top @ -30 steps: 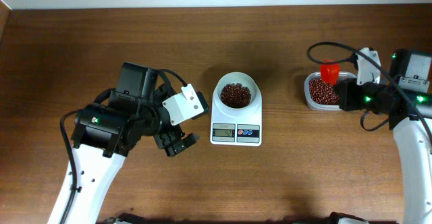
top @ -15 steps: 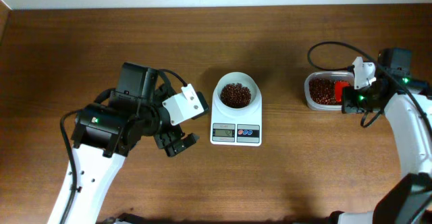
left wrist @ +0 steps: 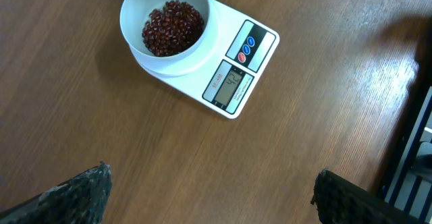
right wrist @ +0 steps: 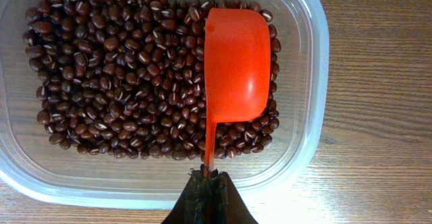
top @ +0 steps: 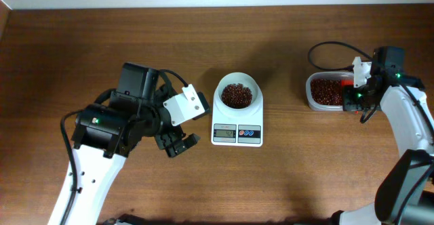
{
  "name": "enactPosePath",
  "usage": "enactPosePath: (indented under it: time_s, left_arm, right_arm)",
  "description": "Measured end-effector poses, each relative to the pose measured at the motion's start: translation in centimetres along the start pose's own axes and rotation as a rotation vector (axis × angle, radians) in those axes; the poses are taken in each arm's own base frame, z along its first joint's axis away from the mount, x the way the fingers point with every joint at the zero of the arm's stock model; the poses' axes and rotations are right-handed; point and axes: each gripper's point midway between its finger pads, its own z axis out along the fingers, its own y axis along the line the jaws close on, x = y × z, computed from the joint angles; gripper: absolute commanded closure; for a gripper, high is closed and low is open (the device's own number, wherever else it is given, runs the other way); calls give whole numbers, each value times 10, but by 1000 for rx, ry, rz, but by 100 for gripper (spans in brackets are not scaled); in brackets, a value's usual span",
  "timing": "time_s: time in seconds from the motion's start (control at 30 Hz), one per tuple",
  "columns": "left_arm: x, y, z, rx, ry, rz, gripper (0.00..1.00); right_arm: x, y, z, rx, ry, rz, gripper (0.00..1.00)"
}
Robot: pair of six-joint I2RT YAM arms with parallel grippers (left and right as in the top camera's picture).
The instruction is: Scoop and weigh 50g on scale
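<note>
In the overhead view the right hand (top: 354,96) covers nearly all of the scoop (right wrist: 236,62); only a sliver of red shows at the end of the tub (top: 325,91) farthest from the scale (top: 237,113). The right wrist view cuts off the hand's fingers at the bottom edge, but shows them clenched on the scoop's thin handle, the cup lying on the beans (right wrist: 121,82) in the tub. Whether the cup holds any beans cannot be made out. The scale's display reads 42. The left wrist view shows only the tips of the left hand (left wrist: 212,200), spread wide and released, holding nothing.

More beans sit in the scale's white bowl (top: 237,83). The tub stands on the tabletop (top: 305,171) well to the right of the scale; the left hand hovers just left of the scale's front corner.

A second ago the scoop stood up red above the tub; now it lies low inside it, and the right arm has swung in. The scale, bowl and left arm have not moved.
</note>
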Motion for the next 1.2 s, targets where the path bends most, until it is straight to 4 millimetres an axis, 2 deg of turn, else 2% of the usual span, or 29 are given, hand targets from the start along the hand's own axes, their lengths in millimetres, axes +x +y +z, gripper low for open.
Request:
enactPosePath:
  time_s: [0.8,1.07,1.2]
  left_arm:
    - [0,0,0,0,0,0,1]
    - [0,0,0,0,0,0,1]
    - [0,0,0,0,0,0,1]
  right_arm:
    - [-3,46,-2,-279,-25,21,96]
    - [-2,48,-3,-312,-21,69,96]
    - [-4,44,-8,-383,-43,123,96]
